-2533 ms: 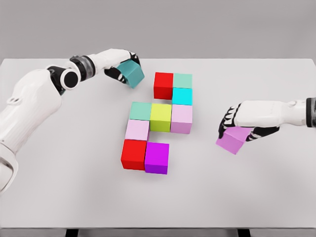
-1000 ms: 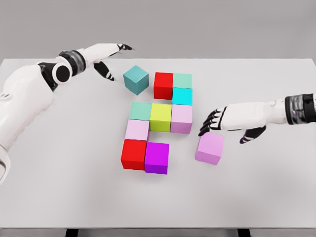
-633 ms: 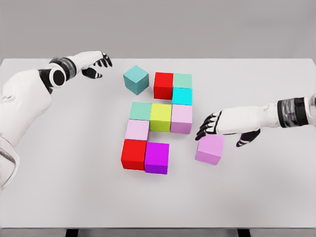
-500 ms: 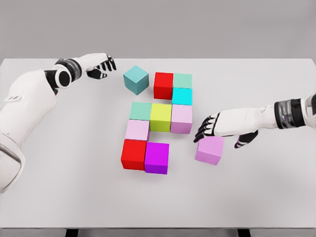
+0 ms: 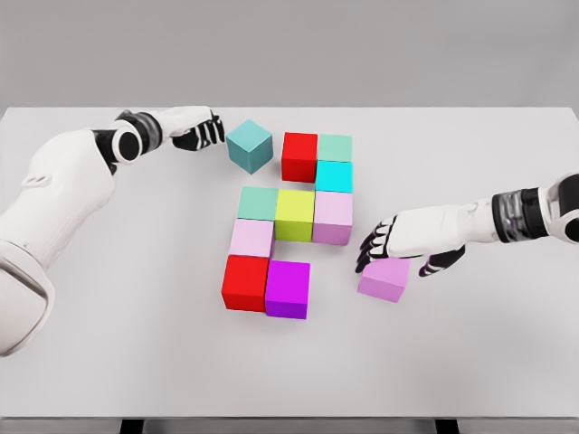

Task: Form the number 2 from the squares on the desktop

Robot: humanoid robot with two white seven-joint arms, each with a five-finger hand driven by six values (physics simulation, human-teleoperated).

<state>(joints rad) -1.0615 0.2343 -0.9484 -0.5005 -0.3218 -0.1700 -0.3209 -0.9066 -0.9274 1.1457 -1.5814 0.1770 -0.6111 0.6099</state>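
Several coloured cubes lie together mid-table: red (image 5: 299, 155), mint (image 5: 335, 147), cyan (image 5: 334, 175), green (image 5: 258, 202), yellow-green (image 5: 295, 214), pale pink (image 5: 333, 217), another pale pink (image 5: 251, 238), red (image 5: 246, 282) and magenta (image 5: 288, 288). A teal cube (image 5: 250, 146) sits turned at an angle, just left of the upper red one. My left hand (image 5: 204, 129) is curled into a fist right beside the teal cube's left edge and holds nothing. A violet cube (image 5: 384, 278) stands apart, right of the magenta one. My right hand (image 5: 378, 244) hovers over its back edge with fingers spread.
The white table (image 5: 118, 344) reaches across the whole view, with its front edge near the bottom. My left arm spans the table's upper left and my right forearm enters from the right edge.
Both hands have let go of their cubes, which now rest on the table. Since then the left hand curled and moved right towards the teal cube, and the right hand sank closer to the violet cube.
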